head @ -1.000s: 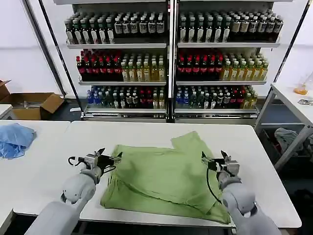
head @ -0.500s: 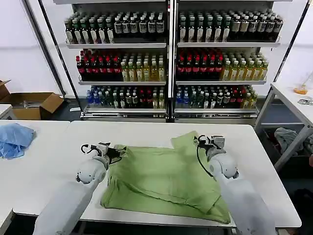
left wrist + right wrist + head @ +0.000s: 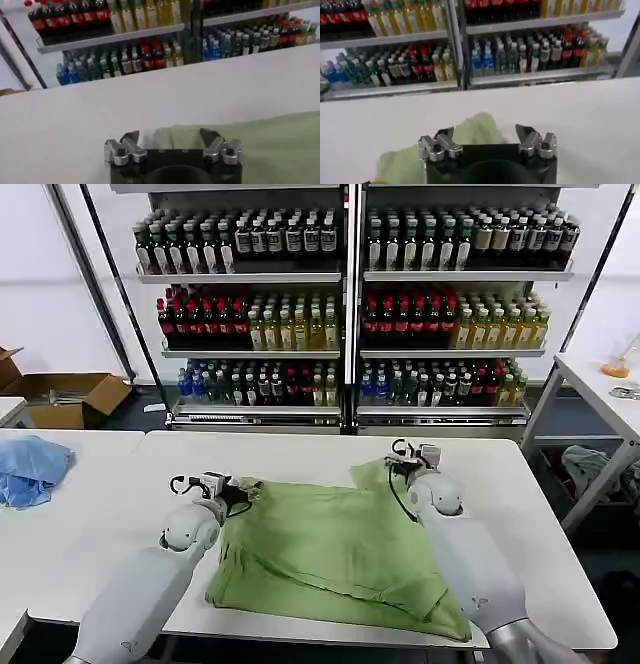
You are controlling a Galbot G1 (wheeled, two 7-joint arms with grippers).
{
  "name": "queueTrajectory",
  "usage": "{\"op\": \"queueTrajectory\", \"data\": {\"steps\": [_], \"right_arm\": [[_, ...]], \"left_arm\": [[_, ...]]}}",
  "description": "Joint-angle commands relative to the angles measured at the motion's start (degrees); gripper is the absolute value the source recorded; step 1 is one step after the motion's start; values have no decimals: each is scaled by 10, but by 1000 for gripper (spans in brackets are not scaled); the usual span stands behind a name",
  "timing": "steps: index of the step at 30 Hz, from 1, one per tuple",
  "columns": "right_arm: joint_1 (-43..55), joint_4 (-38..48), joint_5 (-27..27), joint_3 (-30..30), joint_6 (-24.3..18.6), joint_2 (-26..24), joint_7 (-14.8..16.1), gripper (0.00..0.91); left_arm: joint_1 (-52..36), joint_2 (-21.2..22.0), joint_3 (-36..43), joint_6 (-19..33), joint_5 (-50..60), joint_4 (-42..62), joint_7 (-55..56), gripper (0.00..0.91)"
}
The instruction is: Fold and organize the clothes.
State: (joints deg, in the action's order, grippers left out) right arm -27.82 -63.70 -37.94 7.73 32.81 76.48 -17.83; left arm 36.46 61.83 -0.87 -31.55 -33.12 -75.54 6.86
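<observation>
The clothes are one light green shirt [image 3: 340, 549], lying crumpled and partly folded on the white table [image 3: 290, 449]. My left gripper [image 3: 238, 488] is open at the shirt's far left corner. In the left wrist view that gripper [image 3: 170, 138] has its jaws wide apart over the green cloth [image 3: 260, 145]. My right gripper [image 3: 400, 456] is open at the shirt's far right corner, where a flap of cloth sticks out. The right wrist view shows it [image 3: 485, 133] hovering above that green flap [image 3: 476, 128], jaws spread and holding nothing.
A light blue cloth [image 3: 30, 466] lies on the table to the left, beyond it a cardboard box [image 3: 72, 396]. Shelves of bottles [image 3: 350, 314] stand behind the table. A second table [image 3: 600, 389] and a grey cloth [image 3: 592, 466] are at the right.
Both grippers have moved away from me towards the shirt's far edge. The right one travelled from the shirt's right side up to its far right corner. The left one shifted slightly right.
</observation>
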Motion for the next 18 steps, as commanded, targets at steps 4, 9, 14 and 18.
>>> {"op": "queueTrajectory", "data": {"steps": [4,9,14,18], "right_arm": [[1,25,-17,-12,3,9,8,0],[-12,0,-14,-14,2,5,8,0],[-26,-28,-10,-10,-7,0,7,0],[-45,-67,5,-5,-36,-9,6,0]], "left_arm": [[11,-7,4,-3,-14,-13,-5,20],[23,-10,-5,1,-34,-25,-8,20],[38,-18,-17,16,-60,-53,-16,20],[48,-24,-24,29,-70,-66,-20,20]]}}
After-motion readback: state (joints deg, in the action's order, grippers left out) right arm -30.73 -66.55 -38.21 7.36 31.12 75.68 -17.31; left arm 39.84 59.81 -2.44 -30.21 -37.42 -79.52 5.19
